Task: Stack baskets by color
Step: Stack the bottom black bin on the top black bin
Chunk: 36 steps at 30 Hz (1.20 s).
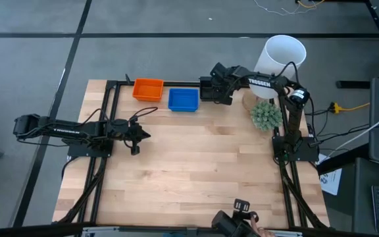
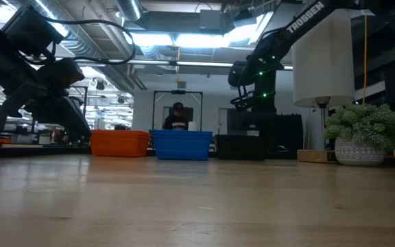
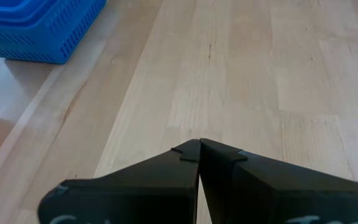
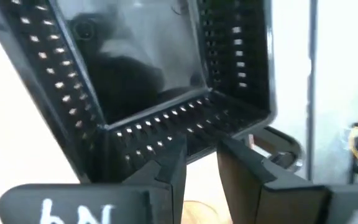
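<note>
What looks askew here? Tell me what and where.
Nothing: the black basket in the right gripper sits flat at the table's far edge. The orange basket and blue basket sit flat, side by side.

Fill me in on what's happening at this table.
The right tool is gripping the rim of a black basket at the far edge of the table, beside the blue basket and orange basket. The left tool is shut and empty, hovering over bare wood at the left side.
</note>
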### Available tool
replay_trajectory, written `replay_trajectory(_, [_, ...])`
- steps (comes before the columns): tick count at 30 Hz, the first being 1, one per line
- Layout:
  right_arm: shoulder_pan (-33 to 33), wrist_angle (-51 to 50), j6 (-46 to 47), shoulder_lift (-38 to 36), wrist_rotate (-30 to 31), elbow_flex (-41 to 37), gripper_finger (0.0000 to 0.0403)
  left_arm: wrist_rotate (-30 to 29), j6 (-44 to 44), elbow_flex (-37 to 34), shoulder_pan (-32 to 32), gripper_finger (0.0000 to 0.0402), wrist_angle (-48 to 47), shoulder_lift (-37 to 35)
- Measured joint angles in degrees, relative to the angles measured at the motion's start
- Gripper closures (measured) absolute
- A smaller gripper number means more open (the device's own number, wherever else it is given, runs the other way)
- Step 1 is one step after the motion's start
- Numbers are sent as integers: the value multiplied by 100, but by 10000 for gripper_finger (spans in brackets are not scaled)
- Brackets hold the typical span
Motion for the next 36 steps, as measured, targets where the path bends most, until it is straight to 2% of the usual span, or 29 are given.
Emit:
replay_trajectory(7, [36, -43, -142, -3, 616, 0, 313, 0, 0, 0, 1, 401, 1, 2])
replay_trajectory(12, [116, -59, -9, -11, 571, 2, 313, -2, 2, 0, 0, 401, 2, 0])
replay_trajectory(19, [792, -323, 457, -17, -212, 439, 313, -112, 2, 0, 0, 401, 2, 2])
replay_trajectory(24, [1418, -390, 449, -20, -636, 764, 313, -125, 2, 0, 2, 401, 0, 0])
replay_trajectory(30, [1642, -416, 437, -19, -1987, 650, 313, -125, 2, 0, 1, 401, 0, 0])
replay_trajectory(36, [1480, 271, 345, 7, -1638, 206, 313, -125, 2, 0, 1, 401, 0, 0])
